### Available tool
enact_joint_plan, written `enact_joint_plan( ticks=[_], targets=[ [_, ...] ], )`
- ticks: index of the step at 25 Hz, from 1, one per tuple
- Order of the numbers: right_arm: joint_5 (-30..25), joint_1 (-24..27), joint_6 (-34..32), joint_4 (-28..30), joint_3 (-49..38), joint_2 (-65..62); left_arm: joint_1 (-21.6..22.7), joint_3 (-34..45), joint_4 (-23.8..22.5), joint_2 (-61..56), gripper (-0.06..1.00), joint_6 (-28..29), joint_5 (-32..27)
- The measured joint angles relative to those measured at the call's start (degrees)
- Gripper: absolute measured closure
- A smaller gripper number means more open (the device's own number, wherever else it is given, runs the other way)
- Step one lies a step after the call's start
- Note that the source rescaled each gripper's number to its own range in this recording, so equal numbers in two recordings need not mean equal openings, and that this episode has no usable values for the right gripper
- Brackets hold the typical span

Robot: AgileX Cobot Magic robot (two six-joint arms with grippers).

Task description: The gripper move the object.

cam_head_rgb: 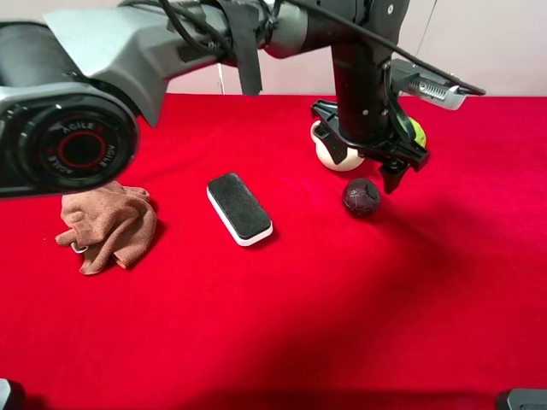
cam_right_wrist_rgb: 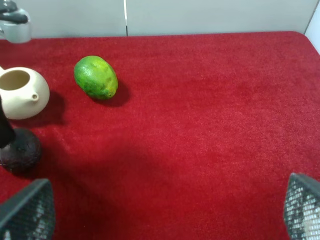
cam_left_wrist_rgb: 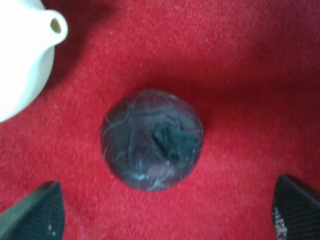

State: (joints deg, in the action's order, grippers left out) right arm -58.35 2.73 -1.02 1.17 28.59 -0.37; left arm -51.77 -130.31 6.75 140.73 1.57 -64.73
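The dark maroon ball [cam_head_rgb: 361, 196] lies on the red cloth, just in front of the white teapot [cam_head_rgb: 329, 150]. My left gripper [cam_head_rgb: 369, 164] hangs right over the ball, reaching in from the left. It is open and empty. In the left wrist view the ball [cam_left_wrist_rgb: 151, 139] sits between the two spread fingertips [cam_left_wrist_rgb: 37, 212], with a gap on each side. My right gripper [cam_right_wrist_rgb: 165, 215] is open and empty over bare cloth. The ball [cam_right_wrist_rgb: 20, 150] lies far off to one side of it.
A green round fruit [cam_head_rgb: 416, 131] lies behind the left gripper, next to the teapot [cam_right_wrist_rgb: 20, 92]. It also shows in the right wrist view [cam_right_wrist_rgb: 96, 76]. A black-topped white eraser [cam_head_rgb: 239, 207] and a crumpled brown cloth [cam_head_rgb: 107, 224] lie to the left.
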Motion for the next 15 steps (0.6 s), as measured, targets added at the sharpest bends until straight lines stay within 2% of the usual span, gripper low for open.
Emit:
enact_joint_plan(
  ticks=[9,15],
  targets=[
    [0.0,0.0,0.0,0.0,0.0,0.0,0.0,0.0,-0.8,-4.5,0.38,1.0,-3.6],
    [0.0,0.0,0.0,0.0,0.0,0.0,0.0,0.0,-3.6,-7.4,0.38,1.2,-3.6]
  ],
)
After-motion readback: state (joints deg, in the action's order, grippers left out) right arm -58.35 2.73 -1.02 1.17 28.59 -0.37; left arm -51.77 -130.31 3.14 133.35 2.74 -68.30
